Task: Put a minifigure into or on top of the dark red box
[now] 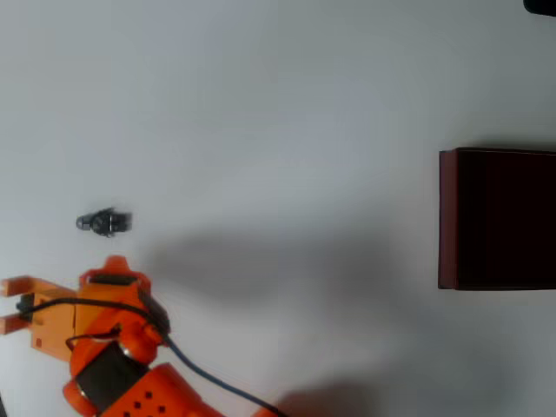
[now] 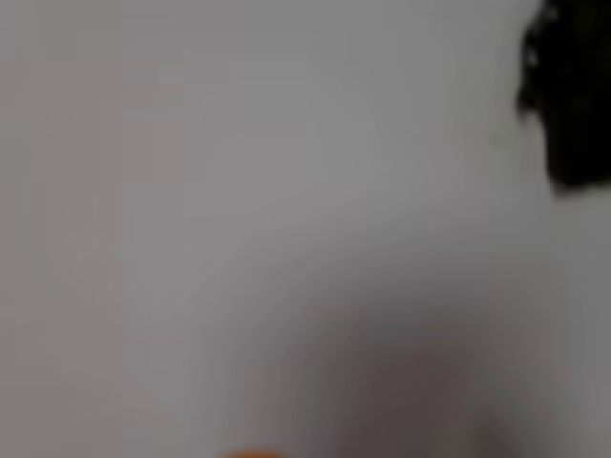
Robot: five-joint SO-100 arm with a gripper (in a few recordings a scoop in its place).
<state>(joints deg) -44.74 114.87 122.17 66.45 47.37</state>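
The minifigure [image 1: 104, 222], tiny and dark with a grey head, lies on its side on the white table at the left of the overhead view. My orange gripper [image 1: 5, 305] is just below it, pointing down at the table. Its two fingers stand apart, open, with nothing between them. The dark red box [image 1: 447, 217] sits far off at the right edge, its near-black interior facing up. In the blurred wrist view a dark blob at the top right looks like the minifigure [image 2: 573, 95].
The white table [image 1: 278, 104] stretches bare between the minifigure and the box. A black cable [image 1: 208, 375] trails from the arm toward the bottom edge. A dark object [image 1: 543, 5] pokes in at the top right corner.
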